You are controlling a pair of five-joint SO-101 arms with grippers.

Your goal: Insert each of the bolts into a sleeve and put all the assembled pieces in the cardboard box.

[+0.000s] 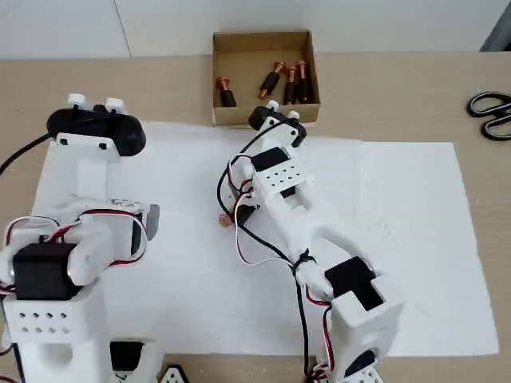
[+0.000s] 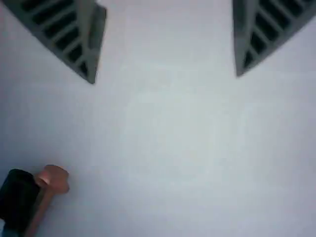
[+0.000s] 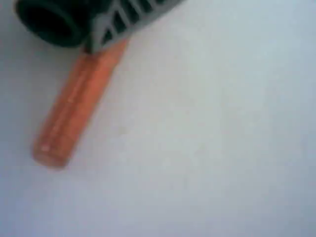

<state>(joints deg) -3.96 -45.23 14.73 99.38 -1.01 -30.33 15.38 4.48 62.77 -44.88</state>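
At six o'clock of the cardboard box [image 1: 239,116], the right pincer [image 1: 237,209] (its grip I cannot tell) sits over a bolt [image 3: 74,103] and sleeve [image 3: 49,22], the left pincer [image 2: 165,76] wide and empty; insertion seems in hand, and next likely calls for lining them up.

A robotics lab or workshop bench, seen from above. Two white, printed-looking robot arms, the left arm [image 1: 72,263] and the right arm [image 1: 307,227], stand on a light wooden tabletop [image 1: 415,96] with their wires [image 1: 303,319] left bare. A white paper sheet [image 1: 407,239] covers the work area. A small cardboard box [image 1: 219,60] holds copper bolts [image 1: 279,67] in black sleeves [image 1: 228,98], and scissors [image 1: 491,113] lie near the table edge
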